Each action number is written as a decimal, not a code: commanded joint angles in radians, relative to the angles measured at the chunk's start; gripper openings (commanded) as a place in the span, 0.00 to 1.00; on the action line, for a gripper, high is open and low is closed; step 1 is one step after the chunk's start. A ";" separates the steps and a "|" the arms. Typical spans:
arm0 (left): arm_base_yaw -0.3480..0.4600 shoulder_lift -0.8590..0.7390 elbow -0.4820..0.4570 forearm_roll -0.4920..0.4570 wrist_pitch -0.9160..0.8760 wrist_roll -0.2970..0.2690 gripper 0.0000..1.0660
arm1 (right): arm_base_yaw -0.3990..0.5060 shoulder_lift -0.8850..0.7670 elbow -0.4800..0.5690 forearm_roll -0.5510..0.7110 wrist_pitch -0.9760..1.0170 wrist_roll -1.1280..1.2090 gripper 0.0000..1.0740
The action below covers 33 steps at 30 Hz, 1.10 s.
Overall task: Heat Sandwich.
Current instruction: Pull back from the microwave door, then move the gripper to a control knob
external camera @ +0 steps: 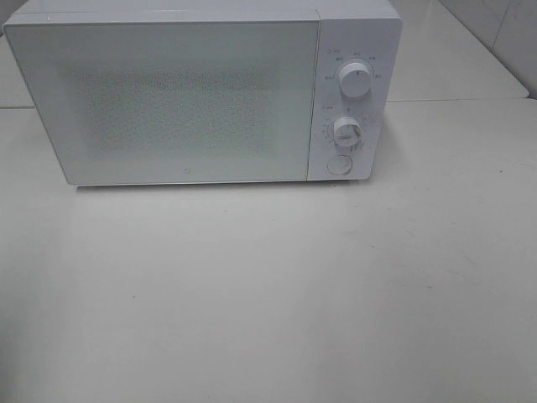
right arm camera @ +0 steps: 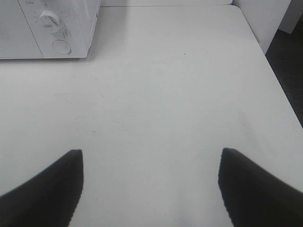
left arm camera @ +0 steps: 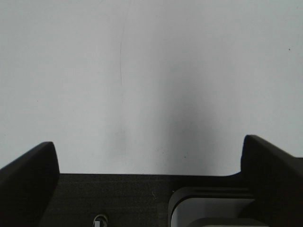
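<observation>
No sandwich shows in any view. A white microwave (external camera: 201, 92) stands at the back of the table with its door (external camera: 168, 101) shut and two round knobs (external camera: 355, 81) plus a round button (external camera: 339, 164) on its right panel. The exterior high view shows neither arm. My left gripper (left arm camera: 150, 151) is open over bare white tabletop, nothing between its dark fingers (left arm camera: 33, 165). My right gripper (right arm camera: 150, 161) is also open and empty above the table, with the microwave's (right arm camera: 52, 28) knob corner further off beyond it.
The white table (external camera: 268, 294) spreads in front of the microwave. Its right edge (right arm camera: 279, 90) drops to a dark floor in the right wrist view. A second white surface (external camera: 453, 50) lies behind at the right.
</observation>
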State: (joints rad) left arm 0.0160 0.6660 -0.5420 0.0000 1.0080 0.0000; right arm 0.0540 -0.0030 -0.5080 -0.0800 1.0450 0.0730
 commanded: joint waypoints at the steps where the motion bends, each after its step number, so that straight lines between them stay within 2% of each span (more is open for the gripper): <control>1: 0.002 -0.075 0.023 -0.007 -0.012 -0.008 0.93 | -0.001 -0.027 0.003 -0.001 -0.010 -0.016 0.70; 19: -0.001 -0.440 0.047 -0.020 0.027 -0.006 0.93 | -0.001 -0.027 0.003 -0.001 -0.010 -0.016 0.70; 26: -0.001 -0.535 0.047 -0.060 0.027 0.045 0.93 | -0.001 -0.027 0.003 -0.001 -0.010 -0.016 0.70; 33: -0.001 -0.634 0.047 -0.060 0.026 0.045 0.93 | -0.001 -0.027 0.003 -0.001 -0.010 -0.016 0.70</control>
State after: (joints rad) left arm 0.0160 0.0630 -0.4980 -0.0500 1.0380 0.0440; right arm 0.0540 -0.0030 -0.5080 -0.0800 1.0450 0.0730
